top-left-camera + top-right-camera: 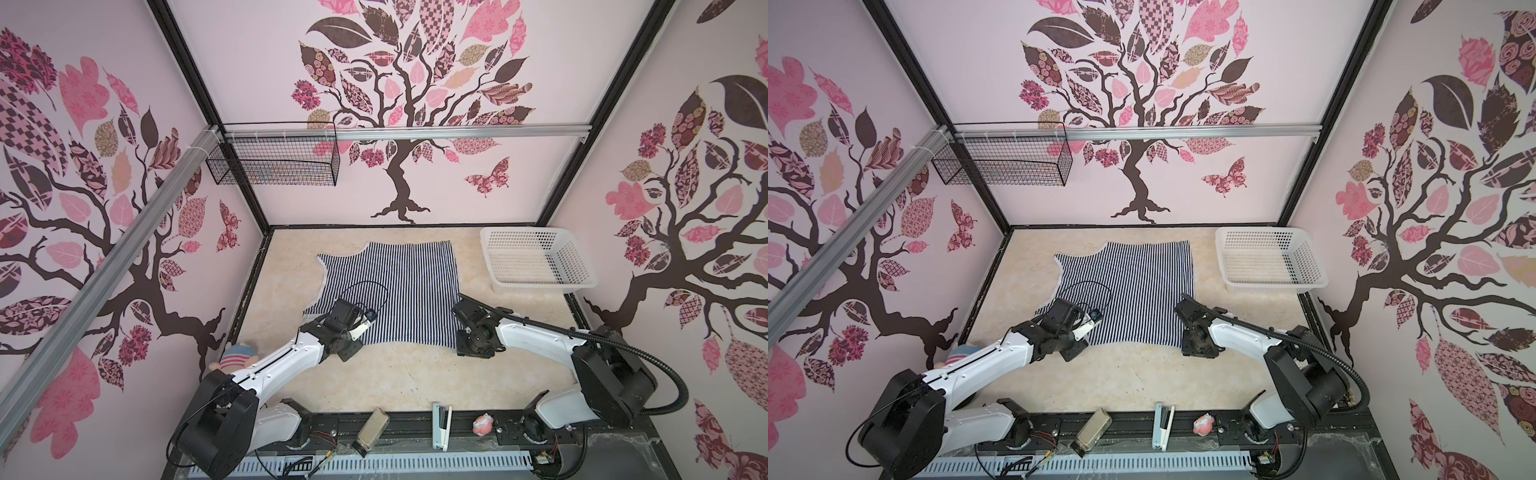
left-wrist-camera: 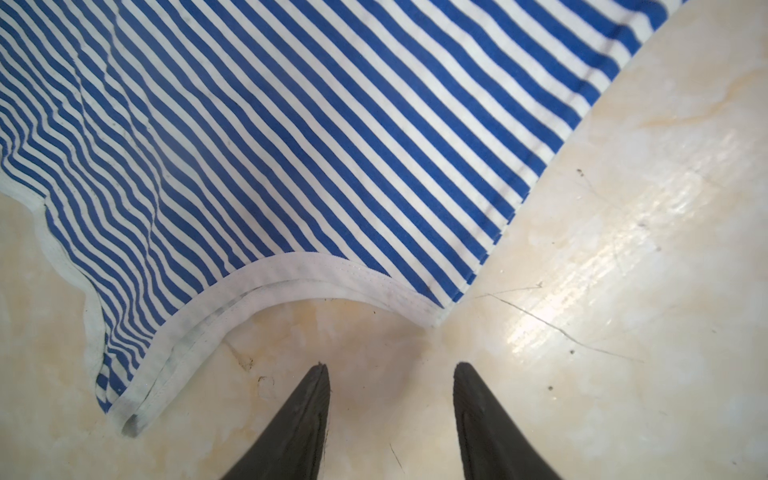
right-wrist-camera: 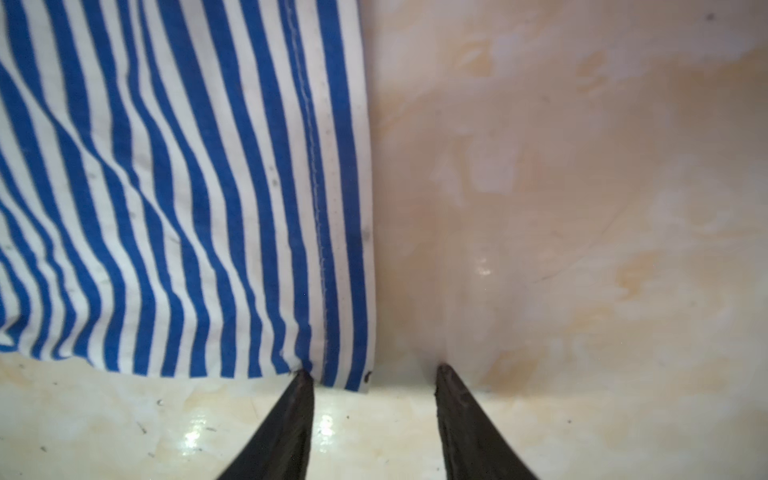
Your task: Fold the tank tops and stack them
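— The tank top [image 1: 386, 291]: narrow navy-and-white stripes, white trim.
— And the table [image 1: 415, 374], cream marbling; the basket [image 1: 540, 284], white; the walls [image 1: 266, 83], pale pink with brown trees and patterned pink leaves.

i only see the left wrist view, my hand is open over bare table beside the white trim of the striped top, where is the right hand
observer: The right hand is low at the tank top's near hem corner, on the right arm's side. Its jaws are open and the corner lies between the fingertips, not pinched.
operator: is the top bunched or laid out
observer: In both top views it lies spread flat on the table, not yet folded.
operator: anything past it
observer: A white basket stands at the far right corner of the table, apart from the top.
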Robot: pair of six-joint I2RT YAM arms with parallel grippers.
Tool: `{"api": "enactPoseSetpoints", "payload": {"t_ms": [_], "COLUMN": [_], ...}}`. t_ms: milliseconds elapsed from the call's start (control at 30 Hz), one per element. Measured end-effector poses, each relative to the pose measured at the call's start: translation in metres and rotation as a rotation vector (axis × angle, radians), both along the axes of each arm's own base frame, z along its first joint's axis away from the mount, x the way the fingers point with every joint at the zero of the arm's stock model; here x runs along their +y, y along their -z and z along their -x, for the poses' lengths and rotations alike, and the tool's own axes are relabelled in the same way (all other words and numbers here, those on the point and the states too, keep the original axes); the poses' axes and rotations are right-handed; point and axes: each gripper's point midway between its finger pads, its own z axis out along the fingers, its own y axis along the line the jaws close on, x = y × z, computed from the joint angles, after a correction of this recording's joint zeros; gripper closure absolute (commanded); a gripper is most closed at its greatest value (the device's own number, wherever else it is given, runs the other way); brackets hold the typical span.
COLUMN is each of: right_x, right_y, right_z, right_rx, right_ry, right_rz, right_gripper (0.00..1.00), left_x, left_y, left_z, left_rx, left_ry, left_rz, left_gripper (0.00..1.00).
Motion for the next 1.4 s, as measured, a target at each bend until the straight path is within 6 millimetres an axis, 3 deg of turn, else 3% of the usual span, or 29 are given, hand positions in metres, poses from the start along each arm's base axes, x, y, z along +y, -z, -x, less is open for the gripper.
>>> {"api": "enactPoseSetpoints", "payload": {"t_ms": [200,700,867,1000,1400], "right_x": [-0.002,0.012,0.020,0.025,0.026], "right_y": [0.001,-0.002,-0.002,-0.004,-0.006], "right_z": [-0.001,-0.011,-0.016,-0.019,-0.019], "right_rx": [0.001,-0.006,-0.016,-0.027,-0.032], "right_ry": [0.001,-0.008,-0.019,-0.028,-0.032], "right_rz": [0.016,-0.035,-0.060,-0.085,-0.091], "right_gripper": [0.66,0.70,0.88,0.94,0.95], "left_x": [-0.001,-0.002,-0.002,-0.001,-0.008], "left_y": [0.002,0.005,0.006,0.009,0.016], "left_z": [-0.001,-0.005,-0.005,-0.004,0.002], "left_rx": [0.001,-0.006,-0.004,0.007,0.037], "left_ry": [0.001,-0.001,0.000,0.005,0.042], "left_rz": [-0.002,-0.008,-0.010,-0.019,-0.018], "left_gripper": [0.47,0.47,0.47,0.45,0.44]}}
